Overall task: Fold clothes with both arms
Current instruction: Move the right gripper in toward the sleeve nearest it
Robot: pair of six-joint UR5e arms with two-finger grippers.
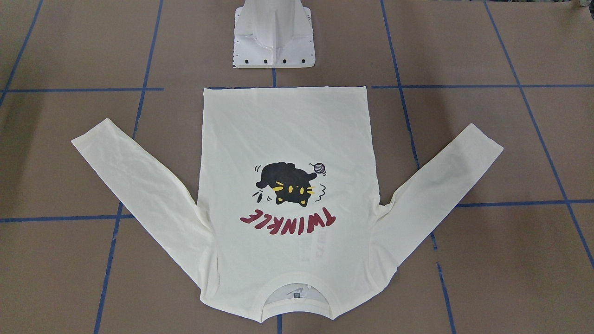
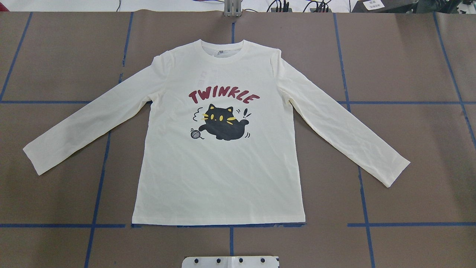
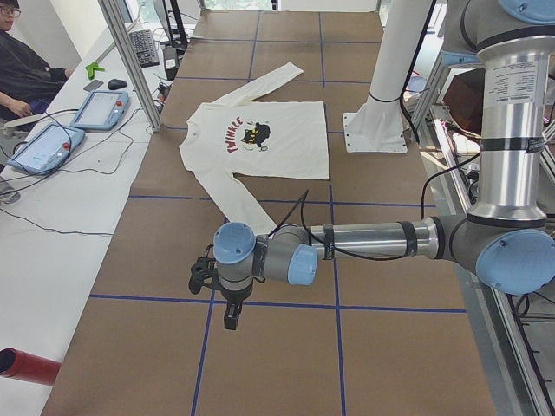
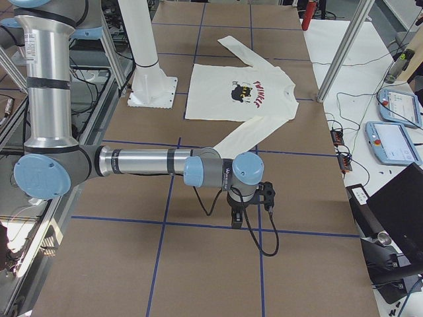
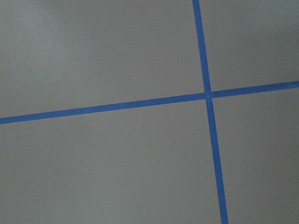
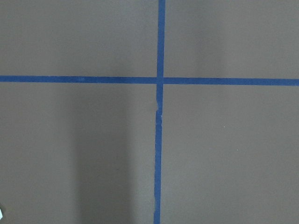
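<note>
Lying flat and print-up in the middle of the brown bench (image 2: pixel 409 56), the cream T-shirt (image 2: pixel 219 178) has both sleeves spread wide and its hem nearest the white pedestal base (image 1: pixel 274 46); the left hand (image 3: pixel 231 314) and the right hand (image 4: pixel 236 220) hang over bare bench, well apart from it; whether either is apart or together, I cannot tell.

Overhead, the T-shirt (image 2: pixel 219 178) lies flat on the table (image 2: pixel 409 56) at mid-frame, collar toward the top edge, sleeves slanting to lower left and lower right, hem near the pedestal base (image 2: pixel 230 261) at bottom centre. The left gripper (image 3: pixel 231 317) and right gripper (image 4: pixel 236 221) hang well apart from it.
</note>
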